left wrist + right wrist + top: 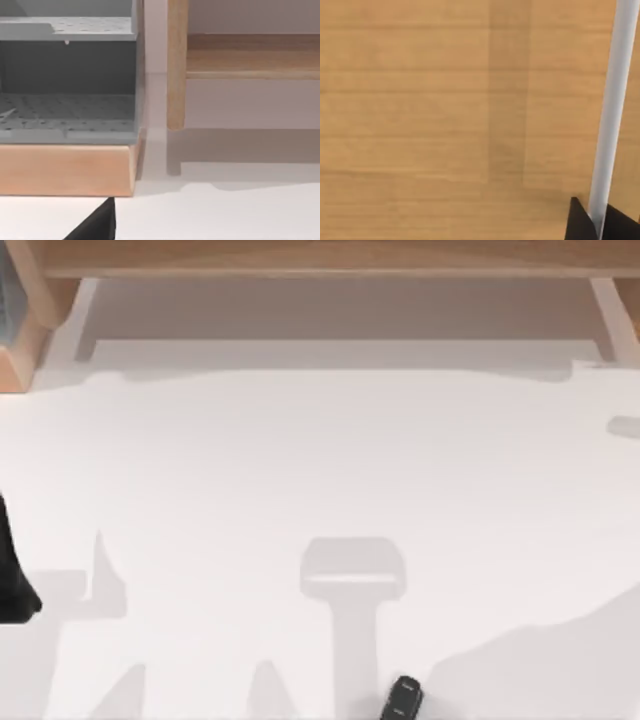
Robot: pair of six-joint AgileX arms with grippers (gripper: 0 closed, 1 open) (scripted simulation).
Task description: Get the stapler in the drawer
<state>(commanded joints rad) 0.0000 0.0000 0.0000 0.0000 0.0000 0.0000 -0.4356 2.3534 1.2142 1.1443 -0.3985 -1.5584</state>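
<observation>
The stapler is small, black and rounded, with faint grey marks. It lies on the white table at the front edge, a little right of the middle. My left arm shows as a black tapering shape at the table's left edge, far from the stapler. A black part of my left gripper points toward a grey perforated shelf unit on a wooden base. I cannot tell whether that base is the drawer. My right gripper hangs over a wooden surface, with a white bar running past it.
A wooden shelf spans the back of the table, carried on upright posts. The wooden base's corner sits at the back left. Grey shadows lie across the front of the table around the stapler.
</observation>
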